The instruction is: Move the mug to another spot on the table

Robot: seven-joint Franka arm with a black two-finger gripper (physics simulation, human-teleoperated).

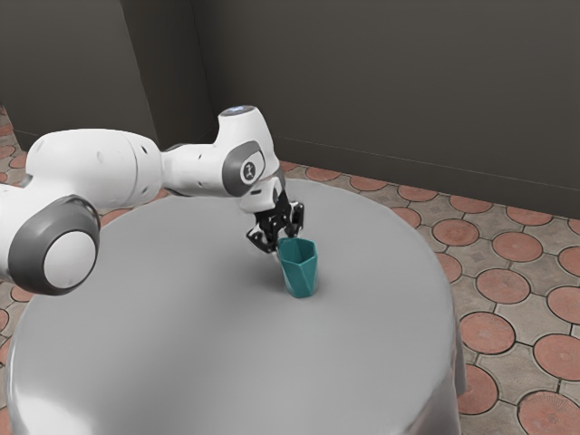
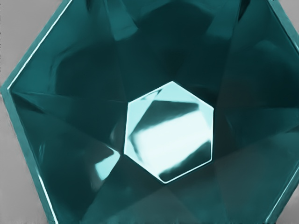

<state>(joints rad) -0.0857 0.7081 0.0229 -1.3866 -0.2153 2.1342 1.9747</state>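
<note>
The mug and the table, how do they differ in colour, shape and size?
Colour: the mug is teal, the table pale grey. Shape: the mug has flat facets and a six-sided rim; the table is round with a smooth top. Size: the mug is small, the table much wider. Both are of one plain colour, without pattern.

The teal mug (image 1: 299, 268) looks glossy and smooth, its inside (image 2: 168, 130) mirror-bright. The grey table (image 1: 181, 344) is smooth, satin-matt. The terracotta floor tiles (image 1: 507, 281) look rough.
</note>
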